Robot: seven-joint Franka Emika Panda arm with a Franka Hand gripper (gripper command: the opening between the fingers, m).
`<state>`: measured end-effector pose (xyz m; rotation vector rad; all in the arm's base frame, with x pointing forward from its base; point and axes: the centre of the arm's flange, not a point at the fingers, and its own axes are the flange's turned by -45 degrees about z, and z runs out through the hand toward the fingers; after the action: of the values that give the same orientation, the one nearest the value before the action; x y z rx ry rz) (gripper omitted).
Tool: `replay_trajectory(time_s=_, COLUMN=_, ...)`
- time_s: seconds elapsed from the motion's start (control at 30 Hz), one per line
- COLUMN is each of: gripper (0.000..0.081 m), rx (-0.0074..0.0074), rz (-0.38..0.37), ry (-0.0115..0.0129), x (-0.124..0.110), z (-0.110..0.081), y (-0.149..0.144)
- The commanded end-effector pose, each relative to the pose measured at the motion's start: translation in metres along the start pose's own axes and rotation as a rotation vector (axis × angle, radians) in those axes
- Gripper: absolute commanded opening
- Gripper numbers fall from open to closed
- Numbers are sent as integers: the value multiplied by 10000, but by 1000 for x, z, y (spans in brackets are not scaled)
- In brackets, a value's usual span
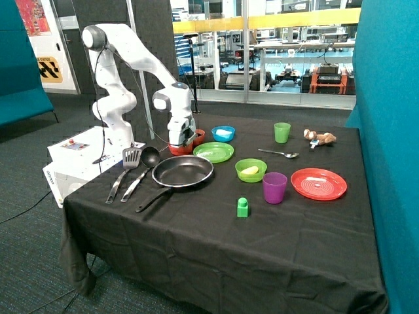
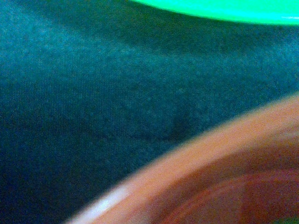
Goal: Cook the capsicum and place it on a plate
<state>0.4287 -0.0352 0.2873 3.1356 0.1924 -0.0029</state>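
Observation:
My gripper (image 1: 183, 139) reaches down into a red-orange bowl (image 1: 198, 135) at the back of the table, behind the black frying pan (image 1: 182, 171). The flat lime-green plate (image 1: 213, 152) lies right beside that bowl and the pan. In the wrist view the bowl's rim (image 2: 210, 158) fills the near part, the plate's edge (image 2: 224, 9) shows beyond a strip of black cloth. The capsicum is hidden in both views. The pan is empty.
A spatula (image 1: 124, 171) and a ladle (image 1: 141, 169) lie beside the pan's handle. A lime-green bowl (image 1: 251, 170) with a pale yellow piece, a purple cup (image 1: 274, 188), a red ridged plate (image 1: 319, 184), a green block (image 1: 243, 207), a blue bowl (image 1: 223, 133), a green cup (image 1: 282, 132) and a spoon (image 1: 279, 154) stand around.

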Motion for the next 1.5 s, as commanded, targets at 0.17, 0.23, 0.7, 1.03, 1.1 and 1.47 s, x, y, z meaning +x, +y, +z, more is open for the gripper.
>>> replay_trajectory(time_s=0.17, gripper=0, rx=0, rz=10, ry=19, x=-3, z=-10, y=-4)
replay_trajectory(time_s=0.23, gripper=0, rx=0, rz=-59, ry=19, x=-3, z=-15, y=-6)
replay_trajectory(time_s=0.7, gripper=0, rx=0, rz=-149, ry=19, x=4, z=-52, y=-12)
replay_trajectory(time_s=1.03, gripper=0, rx=1, rz=709, ry=19, x=18, z=-76, y=8)
replay_trajectory(time_s=1.1, gripper=0, rx=1, rz=808, ry=19, x=20, z=-77, y=10)
replay_trajectory(time_s=1.47, gripper=0, rx=2, rz=2381, ry=19, x=34, z=-88, y=42)
